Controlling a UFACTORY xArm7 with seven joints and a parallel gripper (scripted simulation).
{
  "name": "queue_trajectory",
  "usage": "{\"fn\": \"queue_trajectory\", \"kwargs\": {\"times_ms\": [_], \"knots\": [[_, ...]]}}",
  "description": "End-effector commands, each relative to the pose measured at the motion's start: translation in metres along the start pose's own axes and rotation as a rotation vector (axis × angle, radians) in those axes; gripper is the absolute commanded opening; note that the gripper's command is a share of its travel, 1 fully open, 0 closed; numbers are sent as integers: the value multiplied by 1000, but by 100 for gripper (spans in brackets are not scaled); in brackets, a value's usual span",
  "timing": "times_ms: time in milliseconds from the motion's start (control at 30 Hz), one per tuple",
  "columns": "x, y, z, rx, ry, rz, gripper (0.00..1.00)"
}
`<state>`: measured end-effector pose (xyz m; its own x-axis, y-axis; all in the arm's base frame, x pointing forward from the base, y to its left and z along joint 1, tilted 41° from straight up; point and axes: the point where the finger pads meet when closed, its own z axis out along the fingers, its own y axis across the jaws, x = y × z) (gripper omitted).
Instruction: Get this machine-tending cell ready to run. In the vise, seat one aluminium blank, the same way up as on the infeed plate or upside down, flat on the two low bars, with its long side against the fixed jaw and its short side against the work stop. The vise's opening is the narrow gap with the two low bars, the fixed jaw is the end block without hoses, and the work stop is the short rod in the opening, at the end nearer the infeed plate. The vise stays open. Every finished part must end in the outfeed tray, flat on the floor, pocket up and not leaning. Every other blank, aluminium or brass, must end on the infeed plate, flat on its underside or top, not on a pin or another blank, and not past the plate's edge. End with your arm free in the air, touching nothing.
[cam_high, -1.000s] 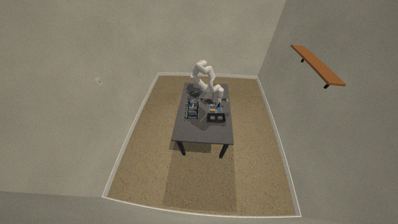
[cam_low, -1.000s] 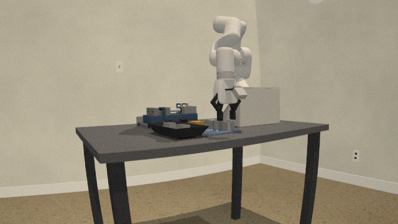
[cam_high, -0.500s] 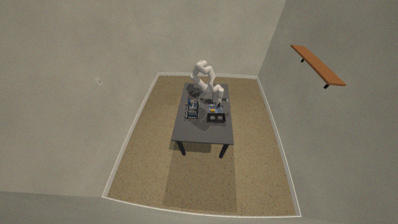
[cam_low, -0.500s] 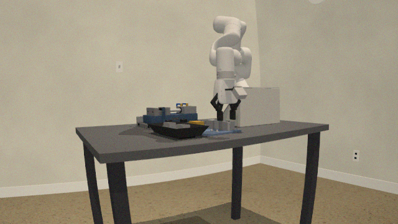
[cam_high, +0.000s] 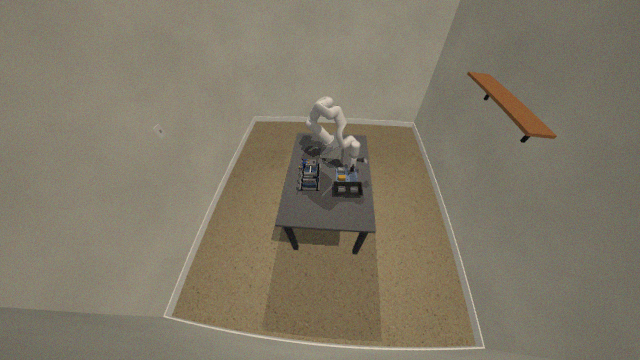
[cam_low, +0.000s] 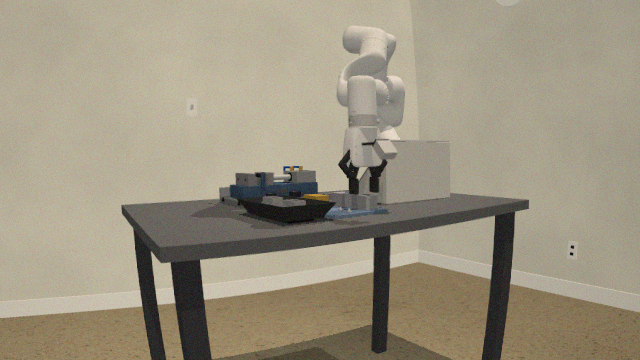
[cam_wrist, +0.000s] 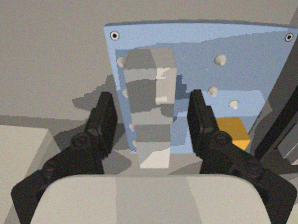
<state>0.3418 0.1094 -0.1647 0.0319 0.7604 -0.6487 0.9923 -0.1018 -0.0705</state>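
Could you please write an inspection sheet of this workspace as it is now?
Surface: dark grey table, four legs.
Job's things: blue infeed plate with grey blanks in a row and a brass blank; blue vise; black outfeed tray holding grey parts.
Clutter: large grey box behind the arm.
Grippers: gripper open, fingers astride the grey blanks, holding nothing.
Cables: yellow-and-blue fittings on the vise top; hoses too small to tell.
Surroundings: beige walls, orange wall shelf, wall outlets, brown floor.
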Motion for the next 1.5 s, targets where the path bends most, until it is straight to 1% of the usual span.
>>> {"fn": "queue_trajectory", "kwargs": {"times_ms": [0,400,1467], "knots": [[1,1,-2,-3,4,0,69],[1,1,0,-3,4,0,69],[1,1,12,-3,4,0,69]]}}
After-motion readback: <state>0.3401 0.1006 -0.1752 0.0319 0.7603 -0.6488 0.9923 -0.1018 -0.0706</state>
